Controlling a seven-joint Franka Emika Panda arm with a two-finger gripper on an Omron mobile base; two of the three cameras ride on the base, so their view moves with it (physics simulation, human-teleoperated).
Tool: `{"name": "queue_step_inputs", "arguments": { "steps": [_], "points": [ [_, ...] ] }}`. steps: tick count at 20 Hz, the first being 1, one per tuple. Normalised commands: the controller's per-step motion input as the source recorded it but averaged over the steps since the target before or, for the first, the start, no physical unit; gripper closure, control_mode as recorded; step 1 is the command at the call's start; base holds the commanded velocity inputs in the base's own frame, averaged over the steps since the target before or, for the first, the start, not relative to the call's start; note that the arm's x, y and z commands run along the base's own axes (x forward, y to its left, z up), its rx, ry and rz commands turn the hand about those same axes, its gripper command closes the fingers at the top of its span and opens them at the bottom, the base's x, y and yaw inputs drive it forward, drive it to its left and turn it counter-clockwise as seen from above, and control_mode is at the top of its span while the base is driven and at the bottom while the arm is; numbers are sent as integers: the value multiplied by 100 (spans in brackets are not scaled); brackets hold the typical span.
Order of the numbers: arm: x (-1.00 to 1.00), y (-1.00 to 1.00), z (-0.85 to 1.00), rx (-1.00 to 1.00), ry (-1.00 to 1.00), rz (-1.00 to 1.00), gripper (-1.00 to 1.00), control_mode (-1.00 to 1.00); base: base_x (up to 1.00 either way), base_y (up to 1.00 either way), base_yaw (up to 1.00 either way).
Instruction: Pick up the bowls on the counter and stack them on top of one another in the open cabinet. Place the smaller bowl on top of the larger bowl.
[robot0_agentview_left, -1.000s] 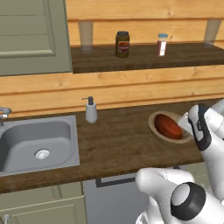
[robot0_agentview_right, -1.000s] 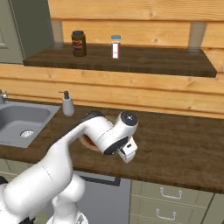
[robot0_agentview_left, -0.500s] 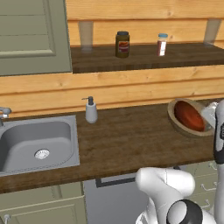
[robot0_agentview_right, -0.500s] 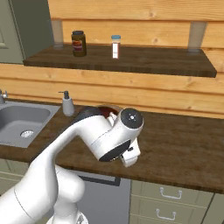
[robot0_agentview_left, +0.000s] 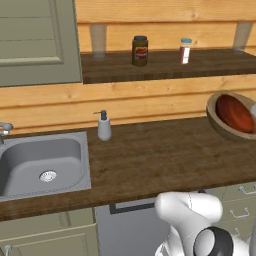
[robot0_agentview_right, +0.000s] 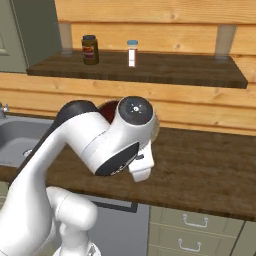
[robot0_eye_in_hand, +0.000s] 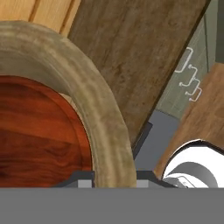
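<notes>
A: Where are the two bowls?

B: The wide tan bowl with the thick matte rim (robot0_agentview_left: 220, 125) is lifted above the long dark brown wood-grain counter (robot0_agentview_left: 150, 160), at the right edge of the left base view, and it is tilted so that its inside faces the camera. The small glossy reddish-brown bowl (robot0_agentview_left: 235, 112) sits inside it.

A: And from the other side?

B: In the right base view the white arm covers almost all of it. Only a dark red part of the small bowl (robot0_agentview_right: 107, 111) shows behind the arm, and a thin piece of tan rim (robot0_agentview_right: 155, 127) at its right.

A: Is the two-finger gripper (robot0_eye_in_hand: 114, 177) holding it?

B: In the hand view the tan rim (robot0_eye_in_hand: 103, 127) runs down between the two grey finger bases at the bottom edge, so the fingers sit on both sides of the rim. The reddish-brown wood inside (robot0_eye_in_hand: 39, 131) is to the left of it. It appears clamped on the rim.

A: And the open shelf recess with the light plank backing (robot0_agentview_left: 165, 65)?

B: On it stand a dark jar with a red-orange label (robot0_agentview_left: 140, 51), a small white bottle with a blue cap (robot0_agentview_left: 185, 51) and a clear glass (robot0_agentview_left: 98, 42). Below, a white soap dispenser (robot0_agentview_left: 103, 126) stands just beside the steel sink (robot0_agentview_left: 40, 165).
</notes>
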Motion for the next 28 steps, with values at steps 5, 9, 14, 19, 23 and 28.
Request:
{"name": "queue_step_inputs", "arguments": {
  "steps": [5,9,14,19,23,28],
  "points": [
    [-15,-5,81,1,-6,-13,100,-100,0,0,0],
    [11,0,78,0,0,-19,100,-100,0,0,0],
    [38,-2,67,1,0,-23,100,-100,0,0,0],
    [70,0,30,2,0,-28,100,-100,0,0,0],
    [87,0,0,7,0,-19,100,-100,0,0,0],
    [88,-3,0,7,2,-2,100,-100,0,0,0]
  ]
}}
